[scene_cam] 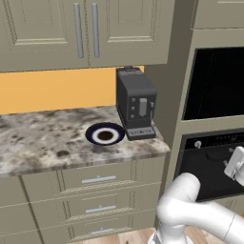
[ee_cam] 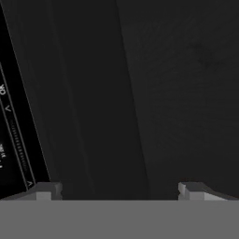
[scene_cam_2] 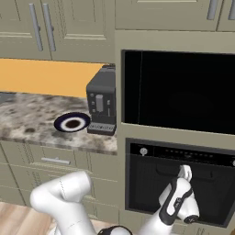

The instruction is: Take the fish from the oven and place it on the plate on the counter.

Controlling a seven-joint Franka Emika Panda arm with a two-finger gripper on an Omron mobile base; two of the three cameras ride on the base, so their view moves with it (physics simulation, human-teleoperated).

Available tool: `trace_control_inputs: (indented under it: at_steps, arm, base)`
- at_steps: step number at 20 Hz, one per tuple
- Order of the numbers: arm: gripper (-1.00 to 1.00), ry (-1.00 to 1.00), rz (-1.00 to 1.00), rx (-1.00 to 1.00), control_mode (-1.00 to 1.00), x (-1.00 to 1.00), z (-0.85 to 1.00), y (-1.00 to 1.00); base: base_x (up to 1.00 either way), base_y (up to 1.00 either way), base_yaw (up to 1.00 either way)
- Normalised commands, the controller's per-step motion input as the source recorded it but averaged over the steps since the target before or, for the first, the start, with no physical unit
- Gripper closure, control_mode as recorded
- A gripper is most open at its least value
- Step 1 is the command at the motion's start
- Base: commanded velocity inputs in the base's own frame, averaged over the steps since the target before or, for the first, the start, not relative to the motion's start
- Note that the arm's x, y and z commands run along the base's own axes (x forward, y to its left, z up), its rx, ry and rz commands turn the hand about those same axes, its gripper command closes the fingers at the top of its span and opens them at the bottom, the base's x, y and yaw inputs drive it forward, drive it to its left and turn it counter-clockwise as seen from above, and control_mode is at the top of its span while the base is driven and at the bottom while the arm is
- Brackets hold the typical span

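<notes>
Tool: the tool [ee_cam: 119, 191] is right up against the oven [scene_cam_2: 179, 181] door, jaws spread wide and released, the door's handle between them.
Oven: door closed, dark front, black control strip along the top with a small white knob [scene_cam_2: 143, 151] at its left end.
Fish: cannot tell where it is; the closed door is in the way.
Plate: the plate [scene_cam: 105, 134] sits bare on the tabletop [scene_cam: 43, 140], well left of the oven.
Neighbours: a dark coffee machine [scene_cam: 136, 102] stands just right of the plate, touching or nearly so; 1 tall black glass panel [scene_cam_2: 179, 92] above the oven; beige drawers [scene_cam: 95, 190] below the tabletop.
</notes>
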Motion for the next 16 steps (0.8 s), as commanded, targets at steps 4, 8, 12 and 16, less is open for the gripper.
trace_control_inputs:
  at_steps: [4, 8, 12, 16]
  arm:
    - [-1.0, 0.0, 0.0, 0.0, -1.0, 0.15, -0.39, -0.08]
    - [-1.0, 0.0, 0.0, 0.0, -1.0, 0.07, -0.34, -0.03]
    - [-1.0, 0.0, 0.0, 0.0, -1.0, 0.01, -0.01, 0.0]
    - [-1.0, 0.0, 0.0, 0.0, -1.0, 0.0, 0.0, 0.0]
  base:
    - [0.0, 0.0, 0.0]
    - [0.0, 0.0, 0.0]
    - [0.0, 0.0, 0.0]
    - [0.0, 0.0, 0.0]
